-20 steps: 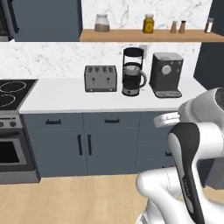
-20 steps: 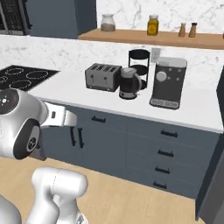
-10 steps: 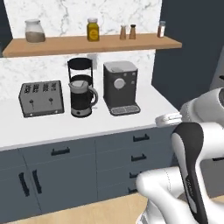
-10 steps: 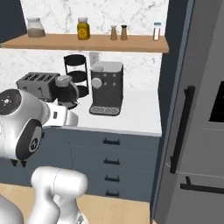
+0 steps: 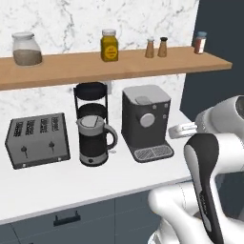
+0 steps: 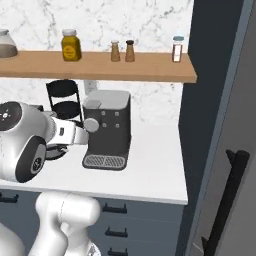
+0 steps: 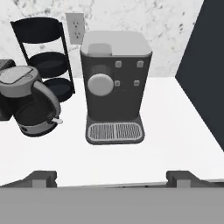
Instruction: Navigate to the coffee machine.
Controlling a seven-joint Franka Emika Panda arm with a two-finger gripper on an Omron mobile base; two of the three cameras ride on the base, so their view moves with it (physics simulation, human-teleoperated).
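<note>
Our gripper (image 7: 111,177) hangs at the counter (image 7: 175,131) edge, fingers spread wide and holding nothing. Just beyond, the coffee machine (image 7: 114,83) stands square ahead (kettle (image 7: 30,100) beside it, toaster (image 5: 37,139) past that). We judge the approach nearly finished; next comes only a slight closing-in and a stop.

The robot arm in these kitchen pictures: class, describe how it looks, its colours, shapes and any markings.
The arm is built of rounded, glossy white segments with dark grey to black joint sections. A round dark cap with small light dots marks one joint. The gripper ends in two small, blocky dark grey fingertips. No cables are visible.
</note>
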